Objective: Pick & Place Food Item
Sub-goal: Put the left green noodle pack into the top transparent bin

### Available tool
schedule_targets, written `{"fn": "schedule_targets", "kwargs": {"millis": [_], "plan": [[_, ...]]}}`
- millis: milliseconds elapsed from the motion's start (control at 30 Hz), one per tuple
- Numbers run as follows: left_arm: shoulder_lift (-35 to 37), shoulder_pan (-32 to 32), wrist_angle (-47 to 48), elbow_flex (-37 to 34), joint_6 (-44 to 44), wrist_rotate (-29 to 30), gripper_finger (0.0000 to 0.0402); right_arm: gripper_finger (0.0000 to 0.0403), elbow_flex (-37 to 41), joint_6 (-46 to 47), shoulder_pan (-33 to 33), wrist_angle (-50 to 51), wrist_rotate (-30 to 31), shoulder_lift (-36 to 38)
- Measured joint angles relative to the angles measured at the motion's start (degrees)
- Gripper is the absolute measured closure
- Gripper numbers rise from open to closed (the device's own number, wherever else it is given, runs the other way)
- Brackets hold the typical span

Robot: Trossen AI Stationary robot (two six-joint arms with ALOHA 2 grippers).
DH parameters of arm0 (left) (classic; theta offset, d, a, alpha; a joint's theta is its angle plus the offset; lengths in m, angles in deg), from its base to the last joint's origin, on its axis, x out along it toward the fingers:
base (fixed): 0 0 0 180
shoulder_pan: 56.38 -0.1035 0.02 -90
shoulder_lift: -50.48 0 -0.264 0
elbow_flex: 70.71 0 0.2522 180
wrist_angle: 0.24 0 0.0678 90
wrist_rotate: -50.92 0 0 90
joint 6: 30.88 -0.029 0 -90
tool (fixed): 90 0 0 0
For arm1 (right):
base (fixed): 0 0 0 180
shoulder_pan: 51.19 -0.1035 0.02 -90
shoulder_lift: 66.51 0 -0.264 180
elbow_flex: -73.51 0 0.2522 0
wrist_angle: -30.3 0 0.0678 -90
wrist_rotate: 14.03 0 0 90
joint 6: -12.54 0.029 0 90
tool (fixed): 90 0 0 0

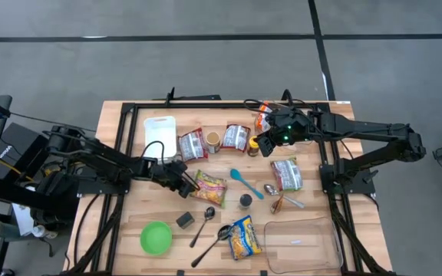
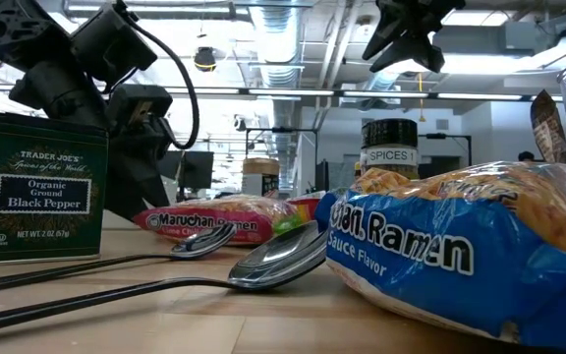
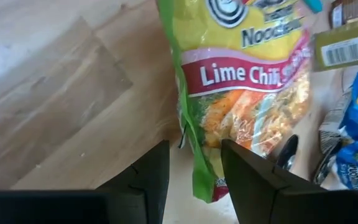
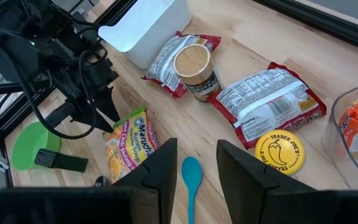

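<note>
A Maruchan lime chili ramen pack (image 1: 210,188), yellow with a green edge, lies flat on the wooden table near its middle. My left gripper (image 1: 184,184) is low at the pack's left end and open. In the left wrist view the fingers (image 3: 148,177) stand on either side of the pack's green sealed edge (image 3: 193,163), with a gap showing on both sides. My right gripper (image 1: 265,147) is open and empty, held above the table near a yellow-lidded jar. It hangs beyond and to the right of the lime chili pack (image 4: 129,146).
A white container (image 1: 159,130), two red ramen packs, a cup (image 4: 194,65) and a yellow-lidded jar (image 4: 279,151) lie toward the far side. A green bowl (image 1: 156,238), pepper tin (image 1: 185,220), spoons (image 1: 206,222), blue ramen pack (image 1: 244,236) and clear tub (image 1: 301,241) lie near the front.
</note>
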Motion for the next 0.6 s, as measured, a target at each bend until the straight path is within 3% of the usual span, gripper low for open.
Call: {"fn": "schedule_targets", "kwargs": {"millis": [300, 600], "plan": [[-2.1, 0.0, -4.8, 0.0, 0.0, -0.1, 0.0267, 0.0295, 0.0, 0.0, 0.0, -0.8, 0.0, 0.0], [-2.1, 0.0, -4.8, 0.0, 0.0, -0.1, 0.0325, 0.0295, 0.0, 0.0, 0.0, -0.8, 0.0, 0.0]]}}
